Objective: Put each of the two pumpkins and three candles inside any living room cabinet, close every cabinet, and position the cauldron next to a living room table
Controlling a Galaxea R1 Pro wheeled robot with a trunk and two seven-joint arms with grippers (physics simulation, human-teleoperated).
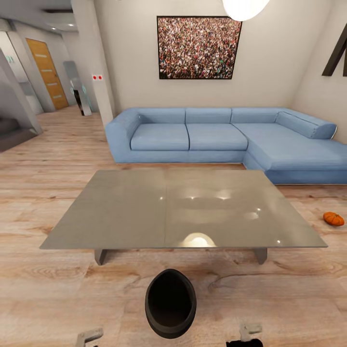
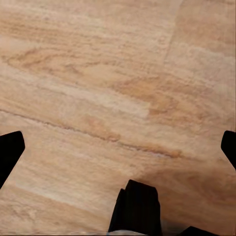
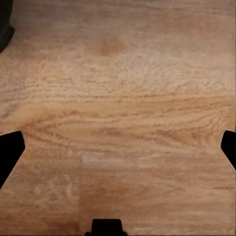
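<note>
The black cauldron (image 1: 171, 303) stands upright on the wood floor, just in front of the near edge of the grey glossy table (image 1: 120, 212). One orange pumpkin (image 1: 333, 219) lies on the floor off the table's right end. My left gripper (image 1: 90, 336) and right gripper (image 1: 250, 331) hang low on either side of the cauldron, apart from it. In the wrist views the left gripper (image 2: 118, 147) and the right gripper (image 3: 118, 147) are open over bare floor, holding nothing. A dark curved edge (image 3: 5, 29), probably the cauldron, sits at a corner of the right wrist view. The candles and the cabinet are out of view.
A blue corner sofa (image 1: 212, 135) stands behind the table, its chaise reaching forward on the right. A large picture (image 1: 198, 47) hangs on the wall above it. A hallway with an orange door (image 1: 47, 72) opens at the far left. Wood floor surrounds the table.
</note>
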